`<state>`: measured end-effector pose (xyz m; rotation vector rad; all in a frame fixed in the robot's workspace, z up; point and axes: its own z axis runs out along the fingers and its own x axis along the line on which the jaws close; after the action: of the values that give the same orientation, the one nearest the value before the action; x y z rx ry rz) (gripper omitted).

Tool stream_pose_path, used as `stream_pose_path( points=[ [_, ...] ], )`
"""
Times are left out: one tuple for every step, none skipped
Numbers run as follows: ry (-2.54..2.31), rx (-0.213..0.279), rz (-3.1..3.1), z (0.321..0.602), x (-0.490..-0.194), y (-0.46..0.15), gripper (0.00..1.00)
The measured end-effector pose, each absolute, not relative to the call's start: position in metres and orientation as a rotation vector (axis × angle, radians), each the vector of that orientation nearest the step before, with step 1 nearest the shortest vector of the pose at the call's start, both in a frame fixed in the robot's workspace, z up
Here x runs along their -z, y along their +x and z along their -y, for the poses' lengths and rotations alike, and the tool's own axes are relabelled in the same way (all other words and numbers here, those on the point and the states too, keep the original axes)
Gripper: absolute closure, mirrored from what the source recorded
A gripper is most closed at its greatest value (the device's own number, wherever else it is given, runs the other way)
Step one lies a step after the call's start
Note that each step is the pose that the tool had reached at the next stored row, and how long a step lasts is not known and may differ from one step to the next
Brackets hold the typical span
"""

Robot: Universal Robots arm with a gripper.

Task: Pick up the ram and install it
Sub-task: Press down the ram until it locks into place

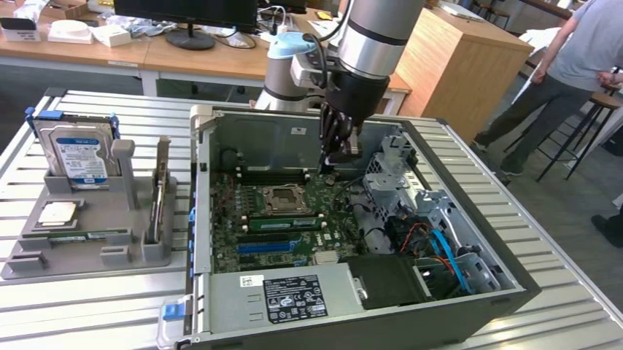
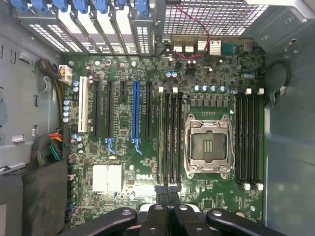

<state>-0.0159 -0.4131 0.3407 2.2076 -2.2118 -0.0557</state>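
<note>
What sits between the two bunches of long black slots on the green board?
The empty metal-framed processor socket; the wrist view shows it.

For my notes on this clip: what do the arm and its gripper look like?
The arm is a silver-grey metal tube with a pale blue joint cap and a black cable alongside. The gripper is black, with long slim fingers; the wrist view shows black link bars with round silver bolts.

Hard drive [image 1: 80,154] stands in tray [image 1: 73,253] beside computer case [image 1: 282,131].
</note>
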Motion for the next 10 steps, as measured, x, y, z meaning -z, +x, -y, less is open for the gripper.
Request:
stream_pose_path(
  points=[
    [2.208,0.056,2.212,0.4131,-0.3401,-0.0159,0.90],
    [2.208,0.056,2.212,0.4131,-0.3394,-0.0159,0.90],
    [2.208,0.056,2.212,0.4131,-0.3388,-0.0159,0.90],
    [2.208,0.056,2.212,0.4130,-0.3381,-0.0159,0.90],
    [2.208,0.056,2.212,0.4130,-0.3375,-0.0159,0.90],
    [2.208,0.056,2.212,0.4130,-0.3367,-0.0159,0.90],
    [2.208,0.056,2.212,0.4131,-0.3359,-0.0159,0.90],
    [2.208,0.056,2.212,0.4131,-0.3348,-0.0159,0.90],
    [2.208,0.056,2.212,0.4131,-0.3334,-0.0159,0.90],
    [2.208,0.056,2.212,0.4131,-0.3319,-0.0159,0.90]
  ],
)
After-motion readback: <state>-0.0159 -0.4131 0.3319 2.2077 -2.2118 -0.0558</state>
